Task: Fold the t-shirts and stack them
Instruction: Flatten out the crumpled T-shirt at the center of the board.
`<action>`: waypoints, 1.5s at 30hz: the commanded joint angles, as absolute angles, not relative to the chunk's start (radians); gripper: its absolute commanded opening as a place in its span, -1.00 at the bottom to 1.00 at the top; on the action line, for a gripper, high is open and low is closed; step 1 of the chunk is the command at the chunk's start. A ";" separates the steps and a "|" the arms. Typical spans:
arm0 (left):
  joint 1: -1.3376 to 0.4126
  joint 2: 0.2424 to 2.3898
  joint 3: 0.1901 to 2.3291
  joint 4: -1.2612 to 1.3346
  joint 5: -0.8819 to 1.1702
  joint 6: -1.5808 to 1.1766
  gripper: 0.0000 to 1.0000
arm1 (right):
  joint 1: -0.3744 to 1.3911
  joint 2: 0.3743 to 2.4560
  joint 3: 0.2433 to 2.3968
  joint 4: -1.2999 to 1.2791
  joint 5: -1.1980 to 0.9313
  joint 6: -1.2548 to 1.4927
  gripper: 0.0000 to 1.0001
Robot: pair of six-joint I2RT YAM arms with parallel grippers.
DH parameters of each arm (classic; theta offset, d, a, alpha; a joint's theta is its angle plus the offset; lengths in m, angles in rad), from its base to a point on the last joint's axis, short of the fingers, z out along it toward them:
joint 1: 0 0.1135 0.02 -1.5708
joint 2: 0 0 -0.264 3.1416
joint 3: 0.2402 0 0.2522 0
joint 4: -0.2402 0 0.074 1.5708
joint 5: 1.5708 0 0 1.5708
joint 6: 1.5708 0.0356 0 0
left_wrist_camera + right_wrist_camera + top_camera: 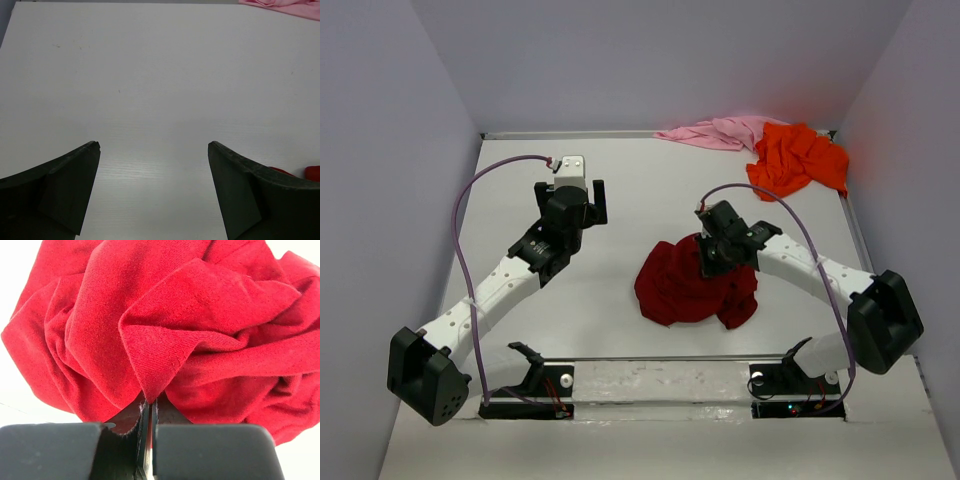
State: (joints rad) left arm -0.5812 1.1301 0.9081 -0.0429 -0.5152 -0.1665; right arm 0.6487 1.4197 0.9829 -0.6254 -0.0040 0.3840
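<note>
Right wrist view: the right hand (150,410) has its two fingers pressed together, pinching a fold of the crimson t-shirt (165,330). The cloth runs down into the seam between them at the bottom centre of the frame. Above the pinch the shirt rises in a crumpled heap of creases that fills nearly the whole picture, with white tabletop (15,390) showing only at the edges.

From the top external view, that hand (712,262) sits on the upper right part of the crimson t-shirt (680,290). The shirt lies bunched just right of the frame's centre.

The left hand (154,146) is spread wide, with one dark finger at the lower left and one at the lower right of its own view. It holds nothing, and only bare tabletop lies between the fingers. It is over the left half of the tabletop (650,200), well apart from the crimson shirt.

Three t-shirts are in view, one of each colour. The other two lie at the upper right of the top view, against the far edge. One is an orange t-shirt (800,160), crumpled in the corner. The other is a pink t-shirt (715,132), touching its left side and stretched along the edge. A strip of the pink one (285,6) also shows at the upper right of the left wrist view.
</note>
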 commanded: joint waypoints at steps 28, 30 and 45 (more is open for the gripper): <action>-0.580 1.106 0.911 0.017 -0.505 -0.173 0.98 | 0.657 1.509 2.205 -1.003 0.356 0.167 -1.00; -0.580 1.108 0.911 0.018 -0.500 -0.173 0.98 | 0.657 1.546 2.345 -1.032 0.362 0.153 -1.00; -0.580 1.126 0.925 0.002 -0.494 -0.184 0.98 | 0.657 1.194 1.734 -0.979 0.630 0.227 -1.00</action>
